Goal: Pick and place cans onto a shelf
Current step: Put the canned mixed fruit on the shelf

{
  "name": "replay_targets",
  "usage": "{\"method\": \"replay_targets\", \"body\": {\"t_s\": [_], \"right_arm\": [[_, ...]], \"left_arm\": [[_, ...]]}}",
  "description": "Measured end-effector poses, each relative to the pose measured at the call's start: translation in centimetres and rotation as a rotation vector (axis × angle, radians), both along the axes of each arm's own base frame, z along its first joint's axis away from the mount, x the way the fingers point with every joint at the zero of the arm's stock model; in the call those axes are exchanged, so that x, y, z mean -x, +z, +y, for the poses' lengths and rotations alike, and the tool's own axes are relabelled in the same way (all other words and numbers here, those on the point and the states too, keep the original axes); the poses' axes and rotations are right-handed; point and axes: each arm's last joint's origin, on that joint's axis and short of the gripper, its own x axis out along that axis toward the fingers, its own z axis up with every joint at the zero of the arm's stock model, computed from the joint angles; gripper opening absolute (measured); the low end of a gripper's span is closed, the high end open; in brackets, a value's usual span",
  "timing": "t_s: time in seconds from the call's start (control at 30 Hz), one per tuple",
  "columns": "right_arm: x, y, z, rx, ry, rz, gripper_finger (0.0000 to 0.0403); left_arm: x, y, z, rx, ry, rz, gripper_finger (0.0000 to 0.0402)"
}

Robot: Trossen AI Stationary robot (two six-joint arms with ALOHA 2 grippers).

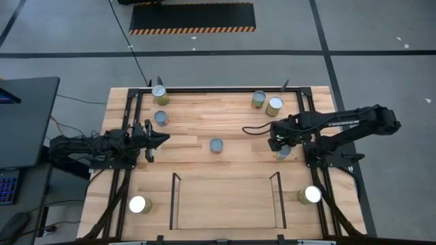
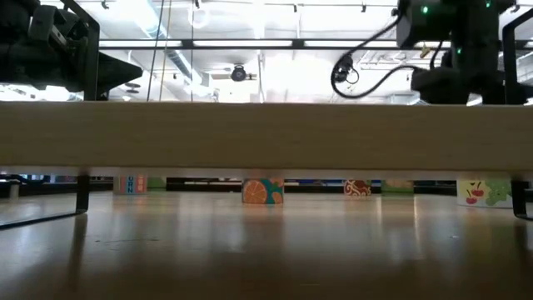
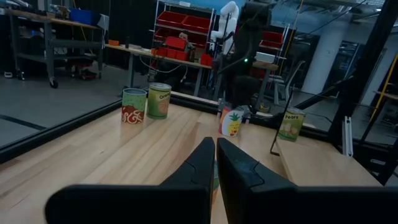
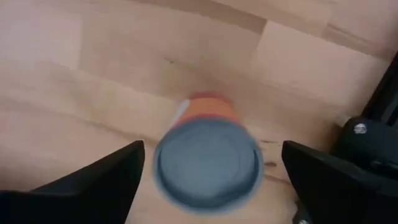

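Observation:
My right gripper (image 1: 281, 145) is open and points down over a can (image 4: 207, 163) with a grey-blue top and orange side, standing upright on the table's right part. Its two fingers (image 4: 99, 183) stand either side of the can, apart from it. My left gripper (image 1: 161, 139) is shut and empty, held level at the table's left. The shelf (image 1: 225, 201), a light-wood bay between black rods, sits at the near middle with no can on it. Other cans stand upright: one at the middle (image 1: 216, 145), two far left (image 1: 159, 93), two far right (image 1: 274, 105).
Two cans with shining white tops stand near the front corners, left (image 1: 139, 205) and right (image 1: 311, 195), outside the shelf's rods (image 1: 175, 201). A black frame (image 1: 225, 89) runs round the table. In the low view the shelf board (image 2: 266, 133) spans the picture.

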Motion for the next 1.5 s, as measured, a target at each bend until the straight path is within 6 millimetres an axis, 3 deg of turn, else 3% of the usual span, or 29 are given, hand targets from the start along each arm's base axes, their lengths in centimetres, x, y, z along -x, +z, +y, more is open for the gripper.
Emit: {"method": "replay_targets", "body": {"t_s": [0.4,0.77,1.2,1.5], "right_arm": [[-0.6,-3.2,0.4,-0.071,-0.072,0.019,0.0369],[-3.3,-3.2,1.7,0.017,-0.115,0.008,0.0287],[-10.1,4.6,2.6,0.145,0.016,-0.125,0.0287],[-14.9,8.6,7.1,0.115,0.072,-0.225,0.0287]], "left_arm": [[0.0,0.0,0.0,0.0,0.0,0.0,0.0025],[0.0,0.0,0.0,0.0,0.0,0.0,0.0025],[0.0,0.0,0.0,0.0,0.0,0.0,0.0025],[0.0,0.0,0.0,-0.001,0.0,0.0,0.0025]]}}
